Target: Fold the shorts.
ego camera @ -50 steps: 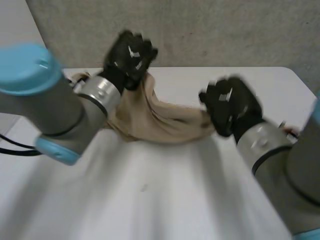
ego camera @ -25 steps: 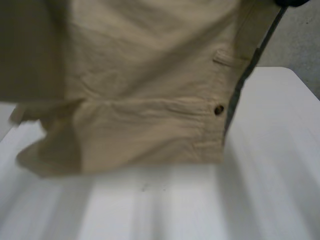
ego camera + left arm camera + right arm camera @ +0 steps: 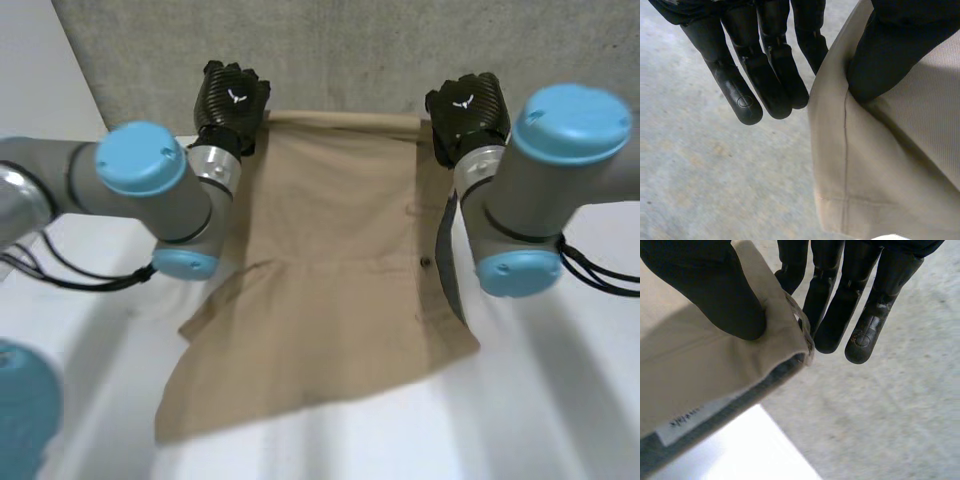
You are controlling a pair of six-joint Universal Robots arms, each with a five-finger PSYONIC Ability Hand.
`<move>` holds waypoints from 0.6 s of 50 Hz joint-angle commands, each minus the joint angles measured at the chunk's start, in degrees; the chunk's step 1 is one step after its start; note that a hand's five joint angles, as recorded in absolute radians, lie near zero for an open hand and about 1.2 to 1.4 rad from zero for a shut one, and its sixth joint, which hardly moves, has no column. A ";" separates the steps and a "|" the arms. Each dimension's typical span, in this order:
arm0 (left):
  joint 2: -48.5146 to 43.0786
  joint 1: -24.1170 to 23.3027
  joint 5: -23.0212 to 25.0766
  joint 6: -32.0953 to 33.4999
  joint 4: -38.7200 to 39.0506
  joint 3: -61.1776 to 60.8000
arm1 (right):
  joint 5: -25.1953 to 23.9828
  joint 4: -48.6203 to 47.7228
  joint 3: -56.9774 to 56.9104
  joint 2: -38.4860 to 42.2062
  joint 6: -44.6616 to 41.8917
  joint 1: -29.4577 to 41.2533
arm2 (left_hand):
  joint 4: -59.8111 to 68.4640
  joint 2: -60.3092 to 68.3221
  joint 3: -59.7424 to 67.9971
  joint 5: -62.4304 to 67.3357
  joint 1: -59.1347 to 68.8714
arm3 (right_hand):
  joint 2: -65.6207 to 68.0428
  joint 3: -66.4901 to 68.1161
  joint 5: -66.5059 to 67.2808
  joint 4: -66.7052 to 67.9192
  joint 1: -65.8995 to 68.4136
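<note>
1. The white table (image 3: 560,400) spreads across the near side, below a grey wall (image 3: 350,50) at the far side.
2. The tan shorts (image 3: 330,280) hang spread between both hands at the far side, with their lower part draped onto the table nearer in.
3. The left hand (image 3: 232,100) holds the far left corner, its thumb clamped on the cloth against the fingers (image 3: 747,102).
4. The right hand (image 3: 467,108) pinches the far right corner, its thumb pressing the cloth to its fingers (image 3: 860,340).
5. A small dark button (image 3: 425,262) sits near the shorts' right edge.
</note>
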 commanded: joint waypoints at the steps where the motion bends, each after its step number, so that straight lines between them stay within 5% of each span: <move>1: -9.97 -0.39 1.25 -0.25 5.59 13.18 | 1.13 -14.92 -4.51 7.16 -7.59 -0.65 | 11.52 11.26 11.46 15.52 13.87 | -57.43 -57.88 -56.97 -58.29 -46.62; 2: -9.97 -0.48 1.51 -0.34 6.38 12.74 | 0.34 -14.92 -4.42 7.42 -7.77 -0.74 | -7.94 -8.20 -8.00 -3.94 -5.59 | -57.43 -57.88 -56.97 -58.29 -46.62; 3: -9.89 -0.83 1.86 -0.17 8.04 11.43 | -0.28 -14.83 -4.07 7.34 -7.77 -0.74 | -53.76 -54.03 -53.83 -49.77 -51.41 | -57.43 -57.88 -56.97 -58.29 -46.62; 4: -9.89 -0.92 2.04 -0.08 8.84 10.46 | -0.81 -14.66 -3.81 7.25 -7.77 -0.74 | -58.48 -58.74 -58.54 -54.48 -56.13 | -57.43 -57.88 -56.97 -58.29 -46.62; 16: 0.48 -1.27 0.64 -0.25 17.82 -7.90 | -4.06 -5.44 6.64 -2.76 -0.75 -2.50 | -58.48 -58.74 -58.54 -54.48 -56.13 | -57.43 -57.88 -56.97 -58.29 -46.62; 30: 24.98 -0.75 -4.55 -4.45 7.12 -38.03 | -25.59 13.55 20.01 -11.82 0.31 -6.28 | -58.43 -58.69 -58.50 -54.43 -56.08 | -57.43 -57.88 -56.97 -58.29 -46.62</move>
